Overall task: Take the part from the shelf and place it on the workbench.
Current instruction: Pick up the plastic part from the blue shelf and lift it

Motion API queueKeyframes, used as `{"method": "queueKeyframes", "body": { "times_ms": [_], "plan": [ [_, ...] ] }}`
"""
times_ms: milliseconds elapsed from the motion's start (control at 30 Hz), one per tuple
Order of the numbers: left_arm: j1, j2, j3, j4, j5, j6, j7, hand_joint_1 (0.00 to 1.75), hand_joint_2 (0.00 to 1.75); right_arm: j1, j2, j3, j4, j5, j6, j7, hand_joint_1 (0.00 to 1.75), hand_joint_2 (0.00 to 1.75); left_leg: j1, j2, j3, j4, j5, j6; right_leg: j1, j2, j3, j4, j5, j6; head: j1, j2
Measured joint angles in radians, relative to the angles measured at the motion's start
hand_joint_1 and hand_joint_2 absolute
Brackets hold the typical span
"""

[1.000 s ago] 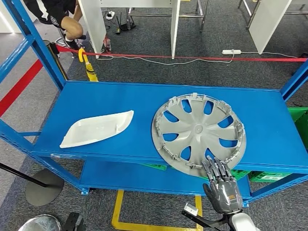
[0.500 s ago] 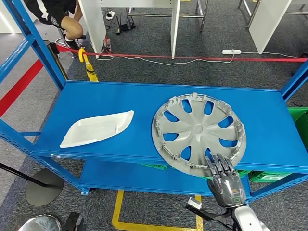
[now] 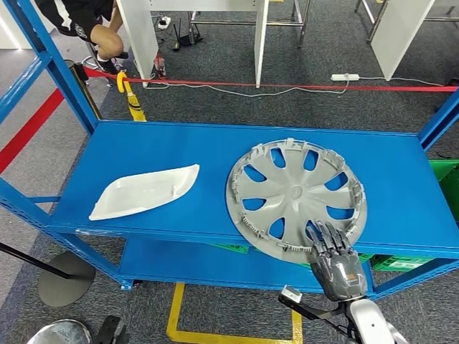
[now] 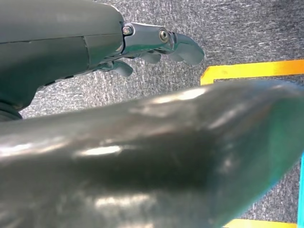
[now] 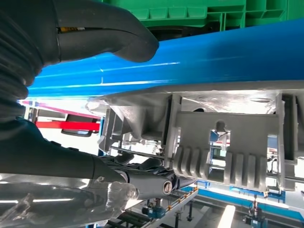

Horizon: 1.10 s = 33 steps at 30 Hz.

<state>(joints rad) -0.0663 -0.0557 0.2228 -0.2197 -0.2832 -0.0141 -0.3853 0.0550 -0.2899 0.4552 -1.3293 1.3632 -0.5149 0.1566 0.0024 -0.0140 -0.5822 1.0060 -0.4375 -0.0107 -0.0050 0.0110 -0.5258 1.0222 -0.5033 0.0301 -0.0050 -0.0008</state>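
A grey hubcap (image 3: 295, 193) lies flat on the right half of the blue shelf (image 3: 162, 150), its near rim hanging over the front edge. My right hand (image 3: 336, 269) is at that near rim, fingers spread and lying on top of it. In the right wrist view the hubcap's rim (image 5: 222, 128) sits between the fingers (image 5: 150, 180) and the thumb (image 5: 107, 38), which is by the shelf's front edge (image 5: 215, 52); the hand has not closed. A white curved panel (image 3: 143, 190) lies on the shelf's left half. My left hand (image 4: 161, 42) hangs over carpet, holding nothing.
Blue uprights (image 3: 59, 72) frame the shelf at both ends. Green crates (image 3: 447, 179) stand below and to the right of it. A red barrier tape (image 3: 325, 87) runs behind, and a person (image 3: 92, 21) sits at the far left. Yellow floor marking (image 3: 178, 315) lies under the front edge.
My right hand has moved right and forward along the hubcap's near rim, so its fingers now reach further over the rim. The hubcap and white panel have not moved.
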Motion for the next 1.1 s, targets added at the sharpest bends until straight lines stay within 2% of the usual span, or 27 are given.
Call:
{"method": "queueKeyframes", "body": {
  "times_ms": [67, 100, 633, 1100],
  "plan": [
    [0.0, -0.001, 0.0, 0.0, -0.003, 0.0, 0.0, 0.0, 0.0, -0.003, 0.004, -0.005, 0.006, -0.002, 0.0, -0.008, 1.63, 1.75, 0.0, 0.0, 0.0, 0.0, 0.0, 0.0, 0.0, 0.0, 0.0, 0.0, 0.0, 0.0, 0.0, 0.0],
    [0.0, -0.001, 0.0, 0.0, -0.004, 0.0, 0.0, 0.0, 0.0, -0.004, 0.006, -0.008, 0.008, -0.003, 0.001, -0.013, 1.74, 1.75, 0.0, 0.0, 0.0, 0.0, 0.0, 0.0, 0.0, 0.0, 0.0, 0.0, 0.0, 0.0, 0.0, 0.0],
    [-0.002, -0.004, 0.005, 0.0, -0.017, 0.0, 0.0, 0.0, 0.0, -0.011, 0.036, -0.015, -0.003, 0.076, -0.028, -0.023, 1.75, 1.75, 0.0, 0.0, 0.001, 0.0, 0.0, 0.0, 0.0, 0.0, 0.001, 0.0, 0.0, 0.0, 0.0, 0.0],
    [-0.002, -0.004, 0.006, 0.0, -0.017, 0.0, 0.0, 0.0, 0.0, -0.004, 0.04, -0.004, -0.022, 0.082, -0.032, -0.021, 1.75, 1.75, 0.0, 0.0, 0.001, 0.0, 0.0, 0.0, 0.0, 0.0, 0.001, 0.0, 0.0, 0.0, 0.0, 0.0]
  ]
}}
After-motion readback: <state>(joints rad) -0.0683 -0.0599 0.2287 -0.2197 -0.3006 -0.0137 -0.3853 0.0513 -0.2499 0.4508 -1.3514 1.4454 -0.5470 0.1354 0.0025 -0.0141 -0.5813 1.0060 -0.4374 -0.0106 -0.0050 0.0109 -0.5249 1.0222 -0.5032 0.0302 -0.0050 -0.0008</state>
